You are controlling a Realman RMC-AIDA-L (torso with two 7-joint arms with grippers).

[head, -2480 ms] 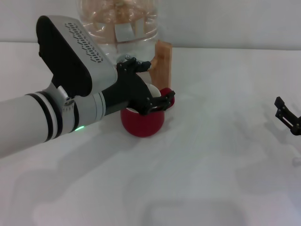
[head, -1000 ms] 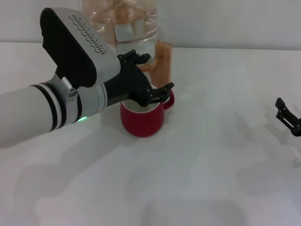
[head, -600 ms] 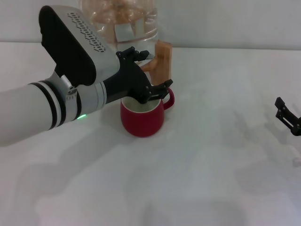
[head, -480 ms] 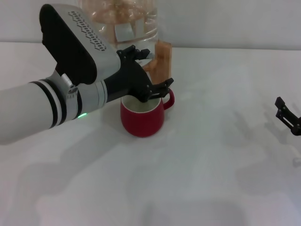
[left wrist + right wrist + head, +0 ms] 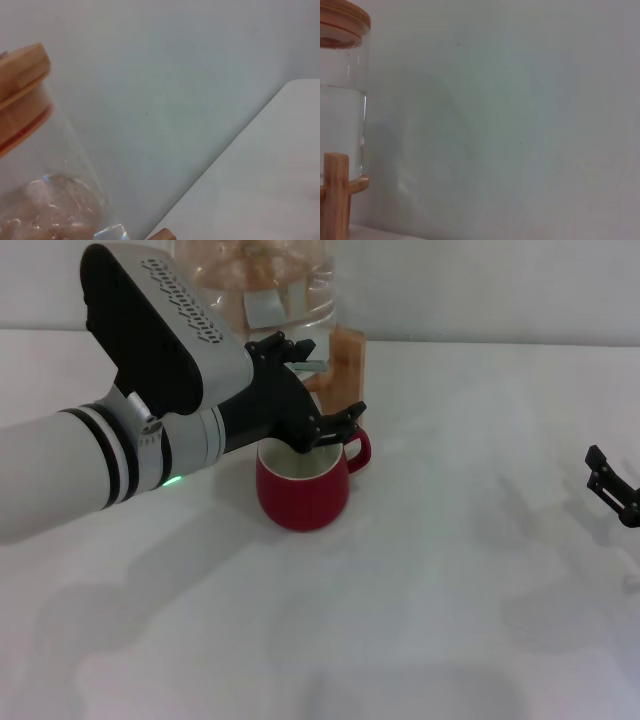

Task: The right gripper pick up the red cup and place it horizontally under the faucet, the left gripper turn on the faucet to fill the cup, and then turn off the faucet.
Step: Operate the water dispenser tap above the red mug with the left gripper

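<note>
White table (image 5: 450, 620): left gripper (image 5: 318, 418) seemingly spread over red cup (image 5: 303, 483); wrist views miss both.

a bare lab-style test bench: a plain white tabletop (image 5: 450, 620) against a blank pale wall (image 5: 520, 100), with a clear glass water jug (image 5: 255, 290) at 12 o'clock.
</note>
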